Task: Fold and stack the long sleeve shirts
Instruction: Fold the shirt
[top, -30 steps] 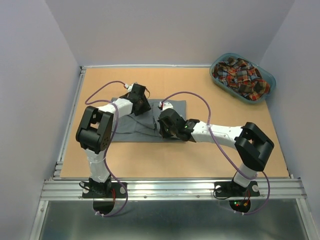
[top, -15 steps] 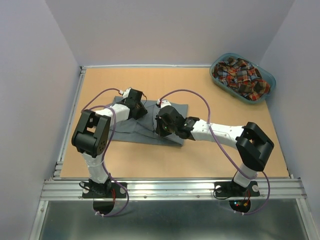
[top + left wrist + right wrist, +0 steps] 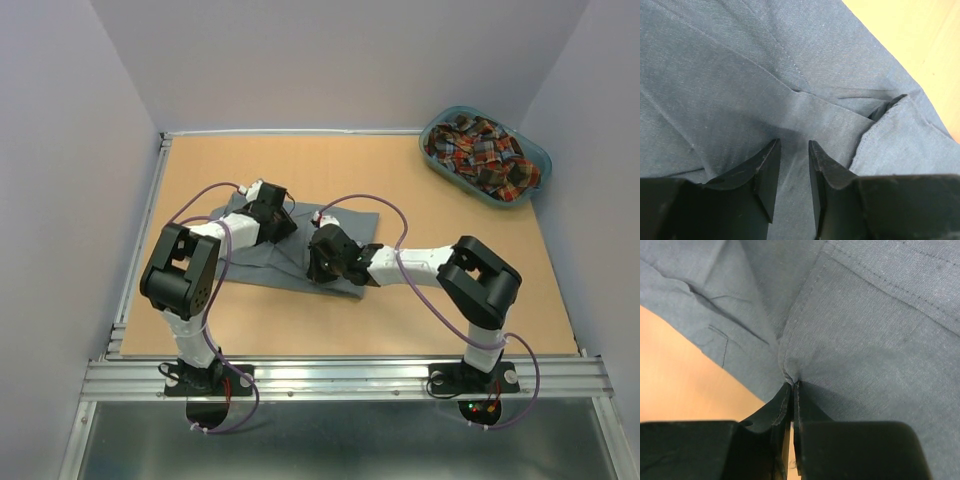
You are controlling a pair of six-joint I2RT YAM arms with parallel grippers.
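Top external view is showing the grey shirt point(image 3: 252, 262) lying spread on the table point(image 3: 350, 160), with both pincers down on it. The left gripper point(image 3: 272, 212) is sitting over the shirt's far left part. The right gripper point(image 3: 322, 264) is sitting at its near right part.

Left wrist view is showing the left gripper point(image 3: 793, 150) with its fingers point(image 3: 767, 167) standing slightly apart. Creased grey cloth is lying directly beneath and ahead of them, with nothing pinched.

Right wrist view is showing the right gripper point(image 3: 791, 387) closed tight, pinching a puckered fold of the shirt at its tips. Bare table is showing to its left.

The plaid shirt point(image 3: 480, 155) is lying bunched in the teal basket point(image 3: 537, 160), well apart from both pincers, far right.
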